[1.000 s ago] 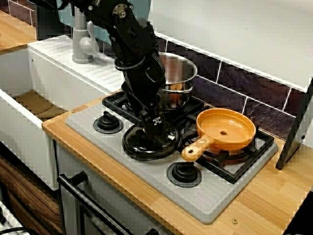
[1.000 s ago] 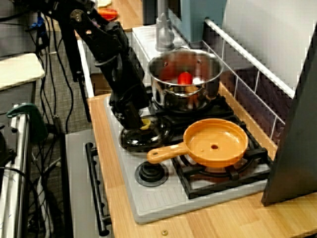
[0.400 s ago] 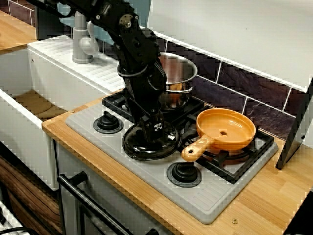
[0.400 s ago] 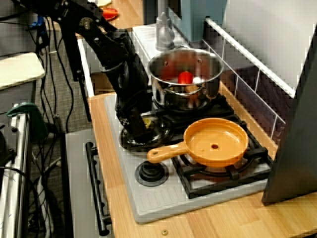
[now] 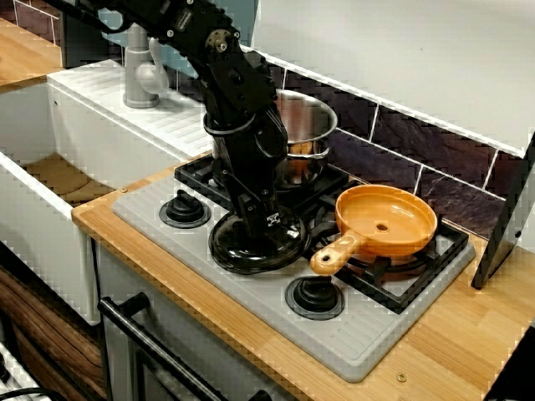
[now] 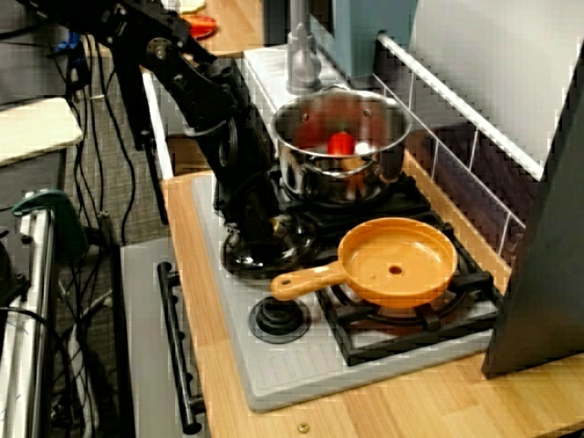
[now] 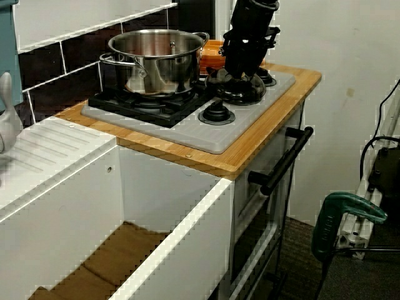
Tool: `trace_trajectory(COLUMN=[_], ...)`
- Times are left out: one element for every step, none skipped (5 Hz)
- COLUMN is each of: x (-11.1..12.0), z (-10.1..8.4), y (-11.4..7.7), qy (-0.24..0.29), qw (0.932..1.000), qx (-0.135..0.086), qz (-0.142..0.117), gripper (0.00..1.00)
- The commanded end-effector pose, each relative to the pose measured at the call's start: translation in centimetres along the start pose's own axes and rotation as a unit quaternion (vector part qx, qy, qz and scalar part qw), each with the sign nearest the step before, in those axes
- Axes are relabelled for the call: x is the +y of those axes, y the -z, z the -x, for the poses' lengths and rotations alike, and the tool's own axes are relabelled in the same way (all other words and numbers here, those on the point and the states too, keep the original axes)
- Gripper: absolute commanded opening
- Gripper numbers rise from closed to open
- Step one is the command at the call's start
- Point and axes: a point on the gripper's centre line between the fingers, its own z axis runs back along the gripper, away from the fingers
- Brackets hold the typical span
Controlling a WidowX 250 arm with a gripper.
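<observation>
Over the last second the arm has been swung more upright above the hob point(image 5: 359, 334). The pincer point(image 5: 269, 220) has been brought down slightly, so that it now stands on the middle of the black lid point(image 5: 251, 246).

In the view from above the oven door, a small yellow part was seen beside the fingers a second ago. It is now covered by the pincer; it may be the lid's knob, though this cannot be made out for certain.

The lid itself has not been moved. It is seen lying flat between the two knobs in all three views, with its rim resting on the hob. It lies just beside the handle of the orange pan point(image 5: 386, 219) without being touched by it.

The fingers are hidden against the dark lid and behind the wrist. Whether they are set wide or pressed in on the knob cannot be told from any view. Contact with the lid's centre is shown, but no lift.

The steel pot point(image 5: 305, 125) stands behind the arm on the rear left burner, close to the wrist, and a red thing point(image 6: 340, 143) is seen inside it. The hob is carried by the wooden table point(image 5: 468, 334).
</observation>
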Motion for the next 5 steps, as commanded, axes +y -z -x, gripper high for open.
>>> trace_trajectory(x=[0.26, 0.53, 0.70, 0.83, 0.89], z=[-0.63, -0.88, -1.08, -1.23, -1.47], y=[-0.73, -0.96, -1.20, -1.37, -1.57], qy=[0.001, -0.005, -0.005, -0.006, -0.005], qw=[0.9998, 0.9997, 0.9997, 0.9997, 0.9997], qx=[-0.019, -0.019, -0.020, -0.019, -0.022], qz=[-0.011, -0.011, -0.011, -0.012, -0.011], gripper=[0.00, 0.00, 0.29, 1.00, 1.00])
